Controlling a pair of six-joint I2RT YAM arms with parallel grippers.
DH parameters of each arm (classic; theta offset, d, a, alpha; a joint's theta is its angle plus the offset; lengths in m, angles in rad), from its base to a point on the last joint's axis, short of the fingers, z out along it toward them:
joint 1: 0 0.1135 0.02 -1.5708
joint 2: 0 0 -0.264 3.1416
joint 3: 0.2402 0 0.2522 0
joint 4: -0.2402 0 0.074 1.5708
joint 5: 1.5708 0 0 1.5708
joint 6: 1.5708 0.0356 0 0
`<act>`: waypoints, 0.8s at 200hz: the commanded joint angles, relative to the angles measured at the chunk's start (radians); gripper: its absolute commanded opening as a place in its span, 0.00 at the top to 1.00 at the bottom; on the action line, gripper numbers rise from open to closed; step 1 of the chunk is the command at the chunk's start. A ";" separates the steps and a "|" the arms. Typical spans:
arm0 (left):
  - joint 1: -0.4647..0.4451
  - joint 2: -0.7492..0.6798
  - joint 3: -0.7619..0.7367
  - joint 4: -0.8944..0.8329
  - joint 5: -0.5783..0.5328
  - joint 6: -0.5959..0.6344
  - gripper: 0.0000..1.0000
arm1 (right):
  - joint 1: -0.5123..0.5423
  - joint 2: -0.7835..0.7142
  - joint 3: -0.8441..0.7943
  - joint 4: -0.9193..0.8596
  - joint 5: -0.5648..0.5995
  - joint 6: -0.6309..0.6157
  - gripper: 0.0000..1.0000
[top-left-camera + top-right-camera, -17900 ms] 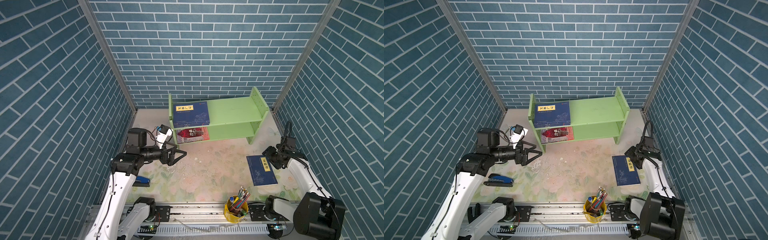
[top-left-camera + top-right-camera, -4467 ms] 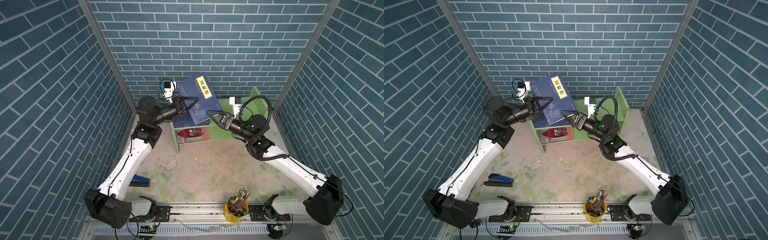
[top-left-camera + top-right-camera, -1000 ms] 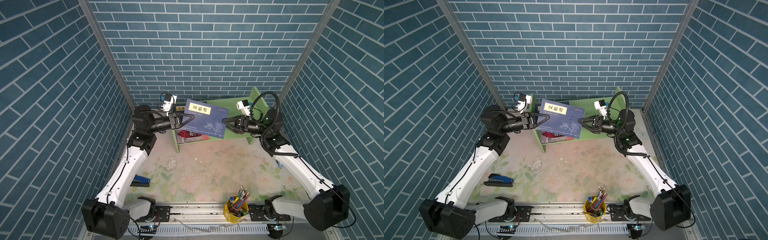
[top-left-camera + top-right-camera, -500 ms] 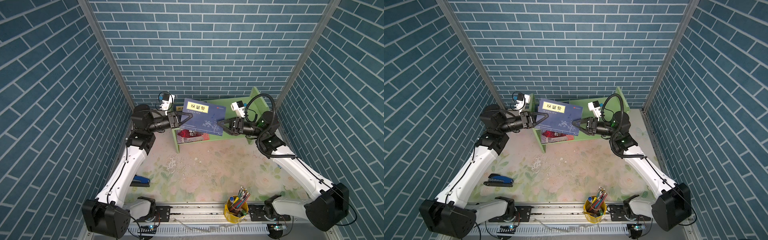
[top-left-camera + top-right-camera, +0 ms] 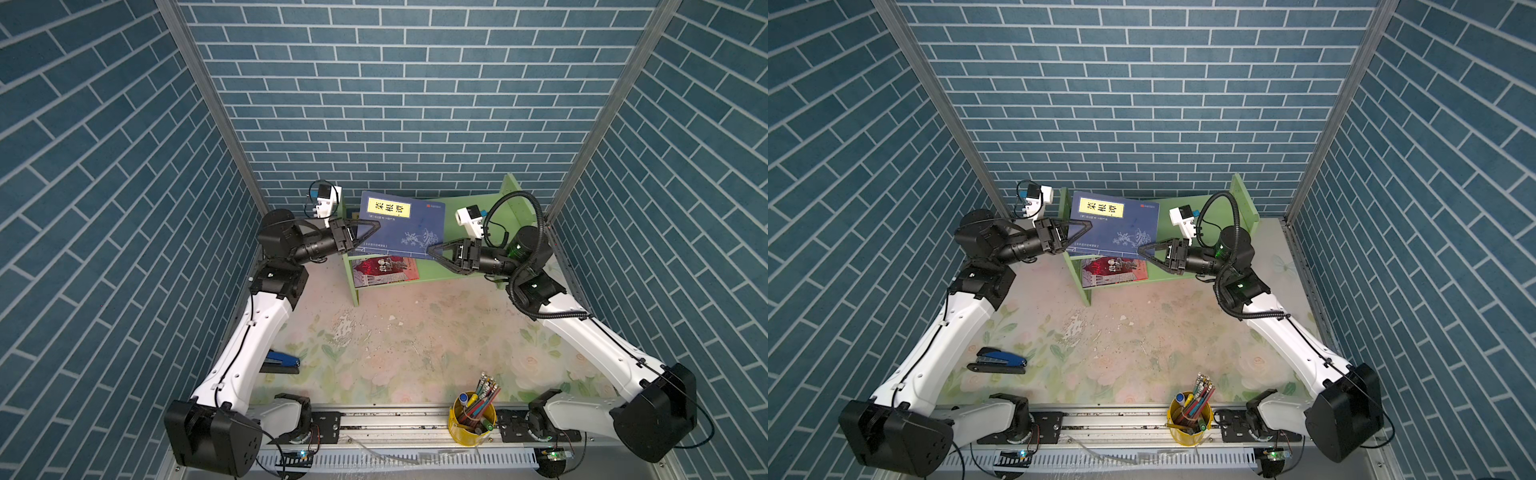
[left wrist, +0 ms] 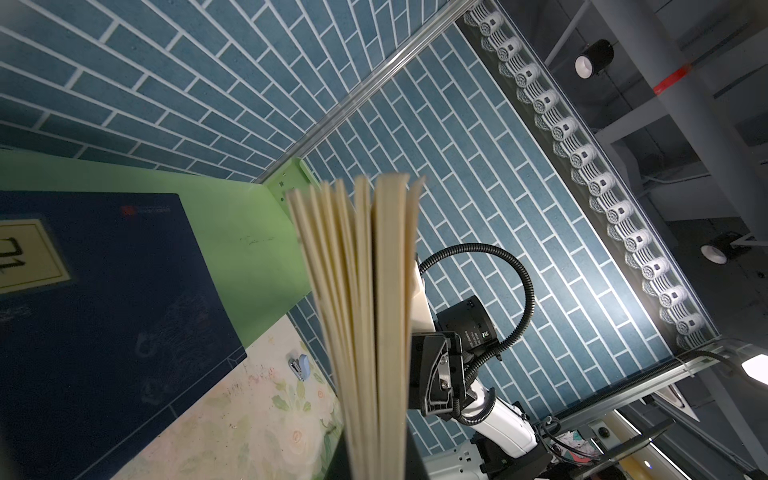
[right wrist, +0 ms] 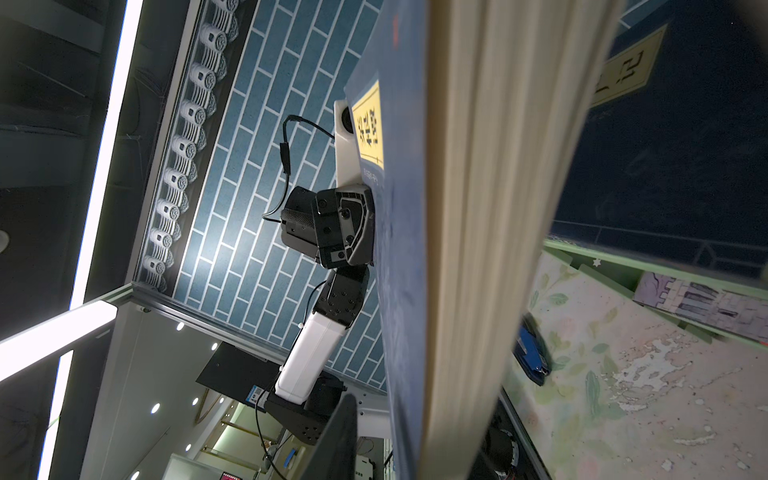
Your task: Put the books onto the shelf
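Standing against the back wall on the floral table (image 5: 415, 353), the light-green shelf (image 5: 471, 208) is the landmark for everything else. Both arms reach in toward it from the front corners.

Above the shelf's left end, as both top views show it, a navy book (image 5: 405, 226) hangs in the air. It is tilted, cover up, with its yellow title label toward the back. Under it a second navy book (image 6: 104, 291) lies flat on the shelf's top tier. A red-and-grey book (image 5: 384, 270) lies on the lower tier, about flush with the front edge.

The left gripper (image 5: 374, 226) is clamped tight on the raised book's left edge, above the shelf's left side panel. In the left wrist view the pages fan out straight ahead. The right gripper (image 5: 431, 250) is at the book's lower right corner, in front of the shelf's middle, with its jaws either side of the page edge. I cannot tell whether they pinch it.

Well in front of the shelf, a yellow pen pot (image 5: 471, 417) stands at the table's near edge. A blue stapler (image 5: 282, 360) lies front-left of the shelf.
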 commanded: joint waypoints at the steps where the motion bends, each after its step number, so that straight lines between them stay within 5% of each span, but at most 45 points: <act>1: 0.007 -0.027 -0.025 0.077 -0.014 -0.022 1.00 | 0.009 0.000 -0.008 0.063 0.016 -0.007 0.74; 74: 0.007 -0.046 -0.052 0.060 -0.014 -0.012 1.00 | 0.007 0.054 0.044 0.070 0.006 -0.006 0.97; 96: 0.010 -0.055 -0.038 0.027 -0.012 0.038 0.56 | 0.008 0.071 0.078 0.061 -0.017 -0.006 1.00; 122: 0.030 -0.067 0.033 -0.178 -0.024 0.201 0.21 | -0.011 0.076 0.140 -0.053 -0.036 -0.058 1.00; 160: 0.106 -0.080 0.137 -0.442 -0.100 0.367 0.07 | -0.078 0.079 0.181 -0.140 -0.061 -0.082 1.00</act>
